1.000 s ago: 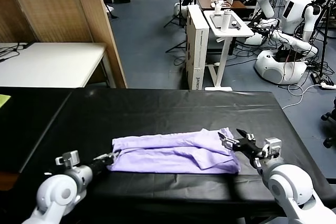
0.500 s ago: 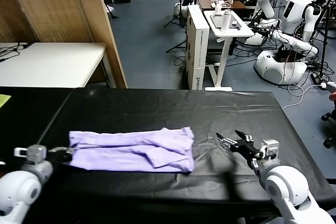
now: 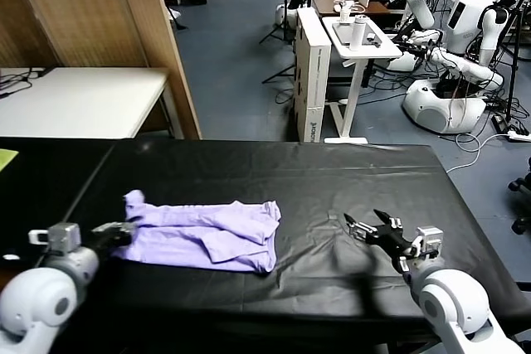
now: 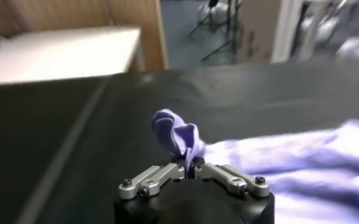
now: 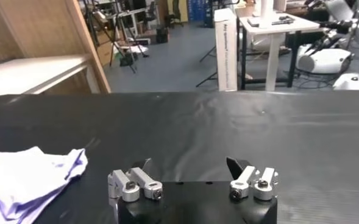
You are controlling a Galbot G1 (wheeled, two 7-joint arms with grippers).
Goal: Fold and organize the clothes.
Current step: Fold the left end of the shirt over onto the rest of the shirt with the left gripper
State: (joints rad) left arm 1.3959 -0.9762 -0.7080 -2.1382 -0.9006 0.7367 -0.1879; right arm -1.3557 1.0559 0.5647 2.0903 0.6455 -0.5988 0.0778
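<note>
Left wrist view shows what the head view can't: left gripper (image 4: pixel 190 165) jaws pinched together on a bunched corner of the shirt (image 4: pixel 277 164), cloth tuft sticking up above them. Head view: left gripper (image 3: pixel 119 234) at the shirt's (image 3: pixel 203 234) left end. Right gripper (image 3: pixel 370 228) jaws wide apart, empty, well apart from the cloth on the black table (image 3: pixel 332 180). Nothing blocks the shirt. It's lavender, wrinkled, folded into a band, lying left of table centre.
</note>
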